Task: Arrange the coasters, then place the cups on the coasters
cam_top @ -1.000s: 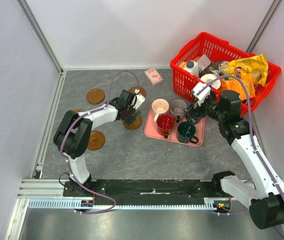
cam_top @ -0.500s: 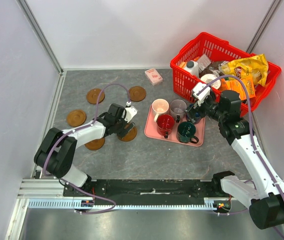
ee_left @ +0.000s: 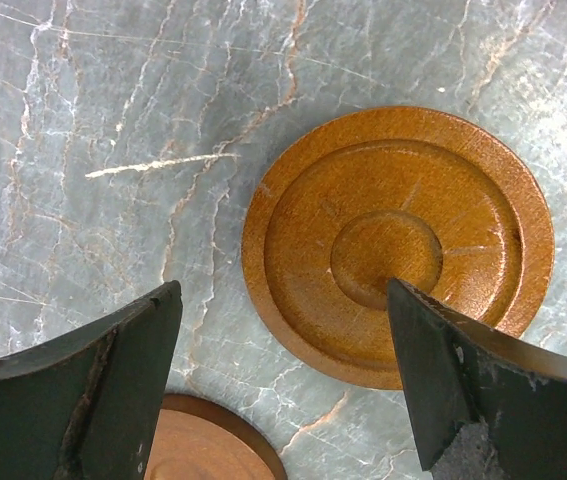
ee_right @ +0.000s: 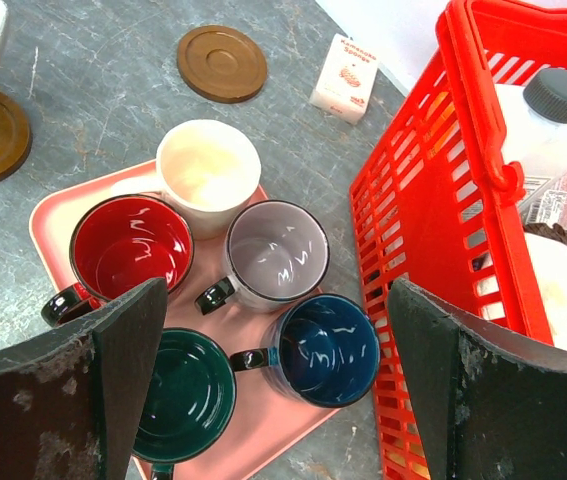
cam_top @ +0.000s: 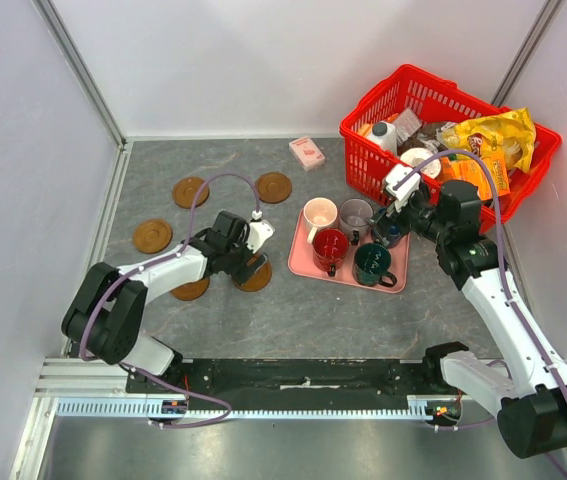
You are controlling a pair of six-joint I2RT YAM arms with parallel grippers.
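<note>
Fingers (ee_right: 83, 390) on the right gripper (ee_right: 278, 290) gape empty over the pink tray (ee_right: 48, 215), where the cups (ee_right: 278, 255) stand mouths up, so packed that a descending finger could knock a neighbour. The left gripper (ee_left: 283, 290), just as wide and empty, hangs over a coaster (ee_left: 398, 245) lying left of the tray: thin, likely to skid into the next coaster (ee_left: 203, 450). Round, ringed face up, no long axis.

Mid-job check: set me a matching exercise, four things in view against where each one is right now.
Things:
1. cream mug
2. left gripper
3. right gripper
4. small pink box

Places:
A. open, above a coaster
B. open, above the navy mug
C. on the pink tray
D. on the table beside the red basket

Pairs: 1-C, 2-A, 3-B, 4-D
</note>
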